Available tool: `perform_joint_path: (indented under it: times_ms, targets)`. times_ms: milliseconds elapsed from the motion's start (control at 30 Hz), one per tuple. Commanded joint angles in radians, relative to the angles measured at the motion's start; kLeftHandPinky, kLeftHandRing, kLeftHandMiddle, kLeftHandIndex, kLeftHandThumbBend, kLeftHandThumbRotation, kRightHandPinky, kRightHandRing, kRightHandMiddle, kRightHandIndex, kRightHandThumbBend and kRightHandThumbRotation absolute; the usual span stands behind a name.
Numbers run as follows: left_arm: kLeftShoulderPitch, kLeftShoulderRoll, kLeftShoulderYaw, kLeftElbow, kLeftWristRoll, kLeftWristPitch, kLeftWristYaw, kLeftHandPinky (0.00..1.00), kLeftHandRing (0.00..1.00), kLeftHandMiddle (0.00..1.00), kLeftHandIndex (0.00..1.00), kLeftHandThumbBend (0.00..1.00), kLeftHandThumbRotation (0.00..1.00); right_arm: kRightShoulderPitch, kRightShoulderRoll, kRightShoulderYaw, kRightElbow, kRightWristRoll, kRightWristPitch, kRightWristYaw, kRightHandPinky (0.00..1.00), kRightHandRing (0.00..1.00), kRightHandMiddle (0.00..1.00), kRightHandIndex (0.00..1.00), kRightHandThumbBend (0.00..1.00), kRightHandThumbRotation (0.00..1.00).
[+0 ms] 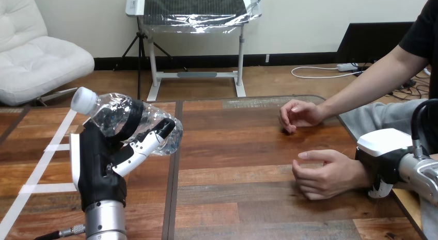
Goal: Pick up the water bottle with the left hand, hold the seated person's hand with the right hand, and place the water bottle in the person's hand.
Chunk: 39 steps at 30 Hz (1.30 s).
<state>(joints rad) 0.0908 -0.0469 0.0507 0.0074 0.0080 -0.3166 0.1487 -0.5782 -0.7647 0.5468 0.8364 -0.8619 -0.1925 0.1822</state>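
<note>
Plainly, the robot's left hand (pixel 100 165) is raised above the left part of the wooden table (pixel 232 157), its silver forearm coming up from the bottom edge, and it is grasping the water bottle (pixel 121 118). Its black-and-white fingers (pixel 147 142) wrap across the near side of the clear plastic body, and a black part of the hand crosses the body higher up. The bottle is clear of the tabletop and tilted, with its white cap (pixel 84 100) pointing up and to the left and its base toward the table's middle seam. White tape strips (pixel 57 137) lie on the wood beneath and to the left of that arm. At the right side, the robot's right hand (pixel 383 153) meets the wrist of the person's nearer hand (pixel 325 174). Its white shell lies over the top of the wrist and a white fingertip (pixel 379 190) curls out below it, so it is clasped round the person's wrist. That nearer hand rests low over the table with its fingers loosely bent and nothing in it. The person's farther hand (pixel 299 115) sits on the table beyond it, also loosely curled, and the two are apart. The bottle is well apart from both of the person's hands.
</note>
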Motion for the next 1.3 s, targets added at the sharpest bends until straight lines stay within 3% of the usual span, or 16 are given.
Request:
perform_joint_path:
  times_ms: [0, 100, 300, 667, 1267]
  targets:
    - [-0.047, 0.000, -0.008, -0.050, -0.001, -0.016, -0.014, 0.40, 0.43, 0.47, 0.49, 0.64, 0.00, 0.039, 0.029, -0.020, 0.009, 0.040, -0.021, -0.021, 0.28, 0.40, 0.50, 0.60, 0.72, 0.00]
    - [-0.049, 0.002, -0.007, -0.046, 0.001, -0.015, -0.018, 0.40, 0.43, 0.48, 0.49, 0.64, 0.00, 0.036, 0.025, -0.030, 0.001, 0.056, -0.021, -0.015, 0.26, 0.38, 0.49, 0.56, 0.72, 0.00]
    - [-0.054, 0.000, -0.007, -0.044, -0.002, -0.015, -0.024, 0.40, 0.43, 0.47, 0.49, 0.64, 0.00, 0.031, 0.024, -0.058, -0.008, 0.090, -0.011, -0.018, 0.24, 0.36, 0.47, 0.56, 0.70, 0.00]
    - [-0.062, -0.008, -0.010, -0.041, -0.002, -0.011, -0.028, 0.40, 0.43, 0.47, 0.49, 0.63, 0.00, 0.015, 0.013, -0.085, -0.024, 0.118, -0.018, -0.038, 0.19, 0.28, 0.39, 0.40, 0.70, 0.00]
    - [-0.078, -0.014, -0.014, -0.027, -0.015, -0.024, -0.051, 0.39, 0.42, 0.47, 0.49, 0.62, 0.00, -0.004, -0.022, -0.140, -0.080, 0.161, -0.055, -0.046, 0.15, 0.24, 0.34, 0.34, 0.71, 0.00]
